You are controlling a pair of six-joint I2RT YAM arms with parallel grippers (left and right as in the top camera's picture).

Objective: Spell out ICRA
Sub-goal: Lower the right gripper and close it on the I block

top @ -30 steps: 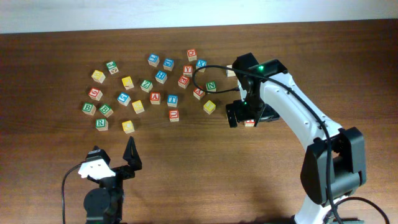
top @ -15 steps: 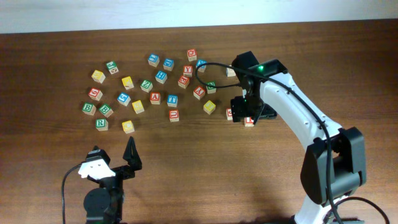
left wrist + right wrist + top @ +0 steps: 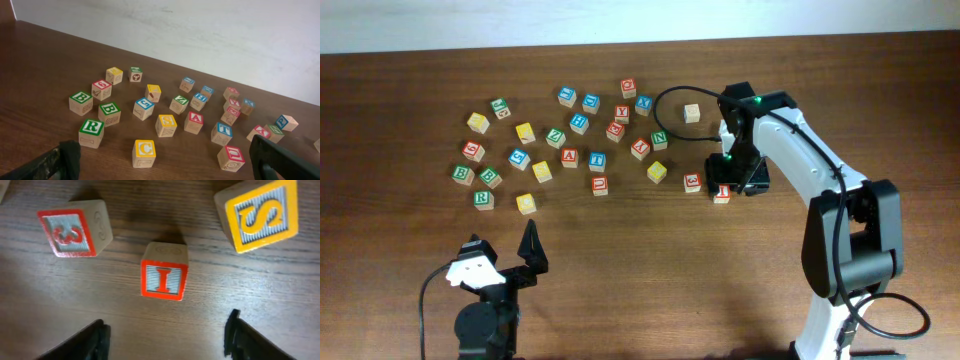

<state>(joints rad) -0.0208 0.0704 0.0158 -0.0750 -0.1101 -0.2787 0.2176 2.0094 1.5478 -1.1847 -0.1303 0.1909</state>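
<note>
The red "I" cube [image 3: 164,273] lies flat on the table just ahead of my right gripper [image 3: 166,322]. That gripper is open, its fingers on either side and short of the cube, with nothing between them. From above, the I cube [image 3: 722,193] sits at the lower edge of the right gripper [image 3: 726,182]. The yellow "C" cube [image 3: 144,152] stands just in front of my open left gripper [image 3: 168,159]. The green "R" cube [image 3: 91,132] is to its left and the red "A" cube [image 3: 194,121] farther back. Overhead, the C cube [image 3: 526,203], R cube [image 3: 482,198] and A cube [image 3: 569,157] stay in the scatter above the left gripper [image 3: 505,252].
A red "3" cube [image 3: 70,231] lies left of the I cube and a yellow "S" cube [image 3: 260,213] to its right. Several other letter cubes are scattered over the upper left of the table [image 3: 620,260]. A plain cube [image 3: 691,113] sits alone near the right arm.
My right arm has shifted slightly to the right, fully uncovering the 3 cube and the plain cube. The I cube has stayed in place. The left arm has not moved.
</note>
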